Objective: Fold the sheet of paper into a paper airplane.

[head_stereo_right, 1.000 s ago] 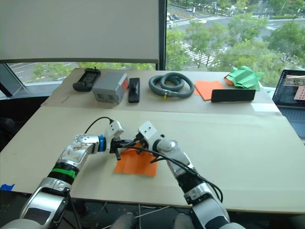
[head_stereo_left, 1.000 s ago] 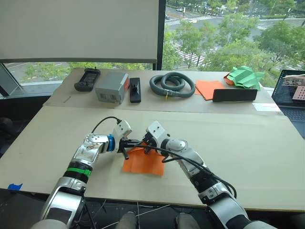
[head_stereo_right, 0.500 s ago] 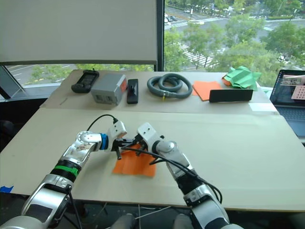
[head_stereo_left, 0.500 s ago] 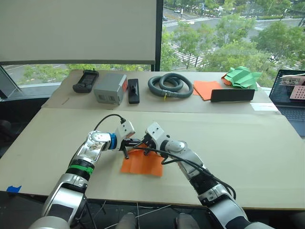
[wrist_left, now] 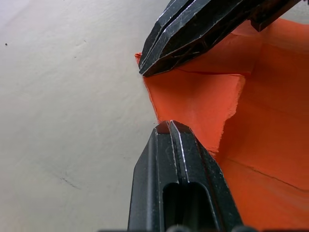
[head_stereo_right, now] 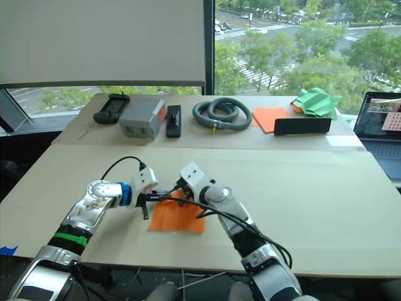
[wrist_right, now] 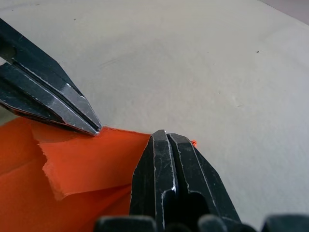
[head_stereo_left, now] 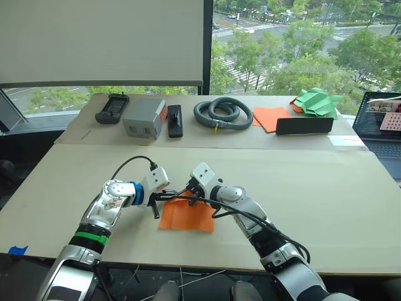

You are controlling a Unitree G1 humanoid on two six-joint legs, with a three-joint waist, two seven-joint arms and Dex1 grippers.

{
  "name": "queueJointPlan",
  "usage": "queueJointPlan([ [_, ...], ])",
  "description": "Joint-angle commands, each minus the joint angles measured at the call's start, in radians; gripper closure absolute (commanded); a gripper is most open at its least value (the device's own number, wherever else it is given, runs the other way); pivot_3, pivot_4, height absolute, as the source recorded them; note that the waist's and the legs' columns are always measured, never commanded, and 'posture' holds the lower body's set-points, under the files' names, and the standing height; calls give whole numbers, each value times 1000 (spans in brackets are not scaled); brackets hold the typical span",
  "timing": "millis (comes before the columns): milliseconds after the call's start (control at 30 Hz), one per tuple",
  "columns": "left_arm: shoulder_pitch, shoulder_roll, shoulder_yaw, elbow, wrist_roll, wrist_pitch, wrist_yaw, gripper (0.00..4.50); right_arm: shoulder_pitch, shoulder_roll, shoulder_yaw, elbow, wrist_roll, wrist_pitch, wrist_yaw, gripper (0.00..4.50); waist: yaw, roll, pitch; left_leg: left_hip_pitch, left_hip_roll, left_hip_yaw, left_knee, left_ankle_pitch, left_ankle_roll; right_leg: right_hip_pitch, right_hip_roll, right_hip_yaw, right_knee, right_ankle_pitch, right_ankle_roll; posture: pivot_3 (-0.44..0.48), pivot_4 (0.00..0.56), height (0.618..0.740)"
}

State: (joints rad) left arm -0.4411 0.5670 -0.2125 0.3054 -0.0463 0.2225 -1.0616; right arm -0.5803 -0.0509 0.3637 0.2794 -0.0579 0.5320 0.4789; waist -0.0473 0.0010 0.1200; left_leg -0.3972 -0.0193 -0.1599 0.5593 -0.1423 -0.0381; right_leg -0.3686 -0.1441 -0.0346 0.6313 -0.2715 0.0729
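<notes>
The left gripper (head_stereo_left: 164, 197) and the right gripper (head_stereo_left: 188, 193) meet tip to tip over the far edge of the sheet of paper (head_stereo_left: 186, 216), which lies on the near table (head_stereo_left: 326, 207) between the two arms. In the left wrist view the left gripper's fingers (wrist_left: 181, 164) are pressed together, their tip at the ragged edge of a folded flap; whether paper is caught between them cannot be told. In the right wrist view the right gripper's fingers (wrist_right: 166, 181) are likewise pressed together at the orange corner, and a pinch on the sheet cannot be confirmed either.

On the far table (head_stereo_left: 94, 128) sit a black handheld device (head_stereo_left: 112, 108), a grey box (head_stereo_left: 145, 118), a black remote-like bar (head_stereo_left: 175, 120), a coiled grey hose (head_stereo_left: 223, 113), an orange paper stack (head_stereo_left: 271, 117), green paper shapes (head_stereo_left: 318, 101) and a long black bar (head_stereo_left: 304, 125). A laptop (head_stereo_left: 382, 122) stands at the far right.
</notes>
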Motion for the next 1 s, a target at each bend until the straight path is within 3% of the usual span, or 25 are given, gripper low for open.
queueJointPlan([
  [33,118,47,-43,-17,16,87,-35,4491,8,2,13,15,-7,23,9,4500,-3,0,0,0,0,0,0,0,0,0,0,1,0,0,-1,0,150,702],
  [133,165,78,-39,-57,13,106,-29,4491,6,4,15,19,-7,21,10,4500,-2,1,0,2,0,0,-1,0,0,0,0,1,1,-5,-8,0,150,702],
  [567,241,165,27,-120,-26,124,-1,4491,6,4,23,16,-6,14,17,4500,-5,2,0,7,0,1,-4,-1,-2,0,0,6,3,-6,-10,0,150,702],
  [833,113,134,219,-273,-271,266,-11,4491,24,-13,-48,-150,54,31,34,4500,3,-4,6,-2,0,0,-3,-1,-2,-8,2,6,5,-6,-10,0,150,702],
  [900,73,110,228,-276,-318,286,-23,4491,33,-23,-79,-225,80,60,37,4500,11,-5,8,-12,0,-3,-2,5,8,-17,9,10,7,-1,-2,0,150,702],
  [1000,43,64,170,-229,-288,253,-24,4491,60,-38,-115,-332,118,112,43,4500,18,-6,8,-13,0,-3,-2,7,7,-17,14,18,7,-1,-2,0,150,702],
])
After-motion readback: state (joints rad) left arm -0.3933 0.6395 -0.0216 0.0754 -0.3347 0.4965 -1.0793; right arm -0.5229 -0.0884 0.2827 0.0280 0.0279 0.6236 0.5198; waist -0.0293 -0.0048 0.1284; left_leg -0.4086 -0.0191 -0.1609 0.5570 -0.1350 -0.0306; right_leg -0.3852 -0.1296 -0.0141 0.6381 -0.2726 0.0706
